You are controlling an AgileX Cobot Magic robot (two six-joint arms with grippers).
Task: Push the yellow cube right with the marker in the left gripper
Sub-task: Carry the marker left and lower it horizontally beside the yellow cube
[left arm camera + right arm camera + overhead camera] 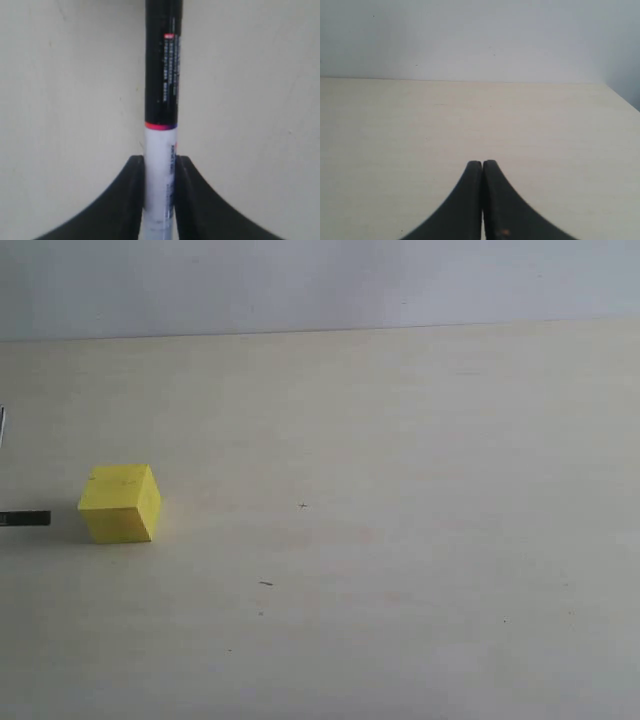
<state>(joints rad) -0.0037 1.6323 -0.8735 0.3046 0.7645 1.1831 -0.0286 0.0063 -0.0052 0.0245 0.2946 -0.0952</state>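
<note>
**Yellow cube unpushed, marker tip waiting at its left side**

Closest in, the left wrist view shows the left gripper clamped on the marker. Its two black fingers pinch the white barrel, and the black section runs forward over bare table. The right gripper has its jaws pressed together on nothing, hovering above the tabletop and playing no part.

Further out, in the exterior view, only the marker's black end pokes in from the left edge. It lies level and points at the yellow cube, which sits on the table's left portion. A narrow gap of table shows between the two, so contact does not look made. By that reading the grasp and approach are done, and the whole push to the right is left, with open table ahead.

The left arm itself is out of frame there, and the cube is absent from both wrist views. A thin dark sliver at the left border cannot be identified. Behind everything stands a plain pale wall.
</note>
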